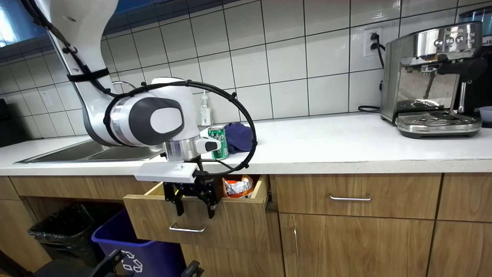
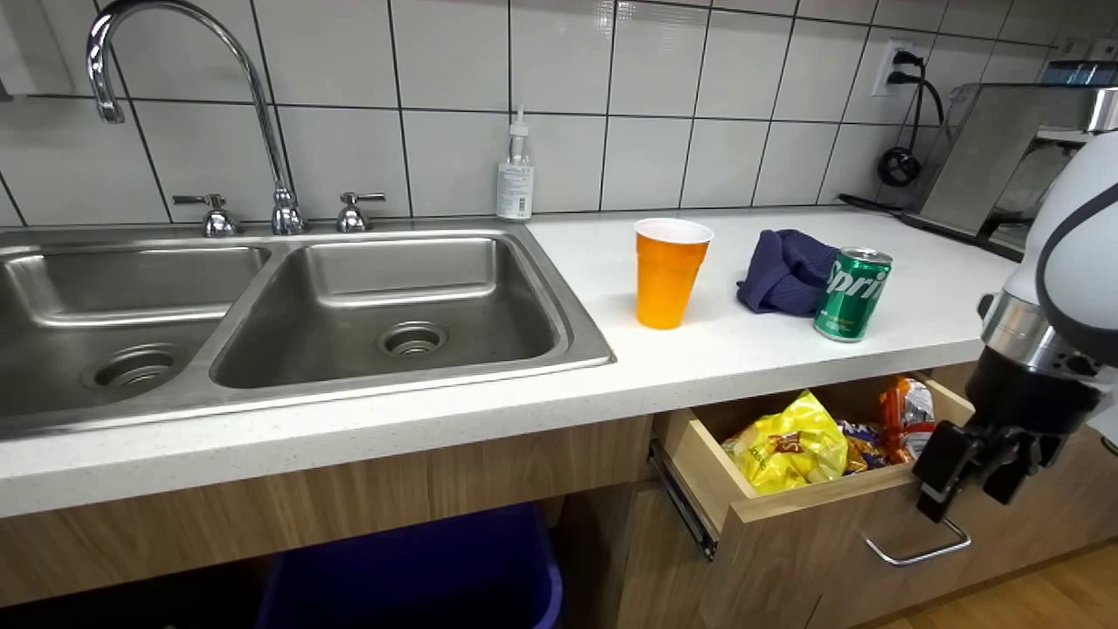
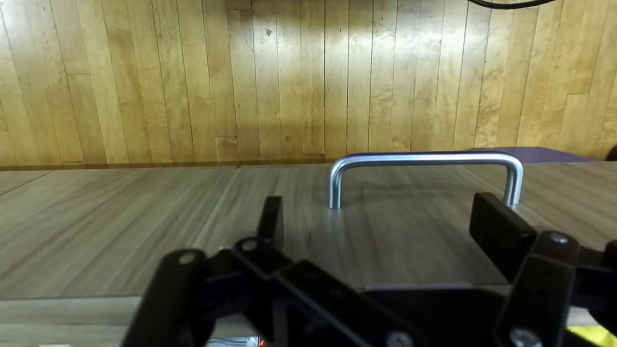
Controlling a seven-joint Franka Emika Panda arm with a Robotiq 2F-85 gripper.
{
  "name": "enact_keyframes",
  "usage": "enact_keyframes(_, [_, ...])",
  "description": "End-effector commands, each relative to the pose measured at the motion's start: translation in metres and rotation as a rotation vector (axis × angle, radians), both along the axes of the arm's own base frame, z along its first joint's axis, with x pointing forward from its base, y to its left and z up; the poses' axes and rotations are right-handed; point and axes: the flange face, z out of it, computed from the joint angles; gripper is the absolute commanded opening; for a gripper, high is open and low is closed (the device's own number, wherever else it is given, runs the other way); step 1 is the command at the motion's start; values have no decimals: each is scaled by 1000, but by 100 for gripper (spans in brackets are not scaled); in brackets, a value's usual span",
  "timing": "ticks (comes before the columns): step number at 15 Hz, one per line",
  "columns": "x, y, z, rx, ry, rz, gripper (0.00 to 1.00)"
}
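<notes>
White rectangular tiles [image 1: 288, 88] back a long white counter [image 1: 326, 144]. Left of centre in an exterior view, the black two-fingered tool [image 1: 195, 209], spread wide and gripping nothing, hangs near a part-open wood-grain drawer [image 1: 238, 227]; a crumpled yellow bag [image 2: 790, 445] lies inside. In the wrist view, the drawer's U-shaped silver handle [image 3: 424, 158] sits right of centre.

“Spri” on can [image 2: 851, 301], recycling sign [image 1: 137, 265] on bin [image 1: 162, 257]

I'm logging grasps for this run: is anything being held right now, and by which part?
Nothing is held: the gripper stands open, its jaws apart, with the drawer handle ungripped.
</notes>
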Motion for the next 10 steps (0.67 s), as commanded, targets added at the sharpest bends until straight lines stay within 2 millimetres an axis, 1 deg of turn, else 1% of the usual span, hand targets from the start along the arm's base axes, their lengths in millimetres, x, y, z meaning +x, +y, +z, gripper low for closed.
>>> enact_keyframes(1, [5, -3, 3, 2, -48, 25, 100])
enact_keyframes(10, [9, -10, 10, -3, -96, 3, 100])
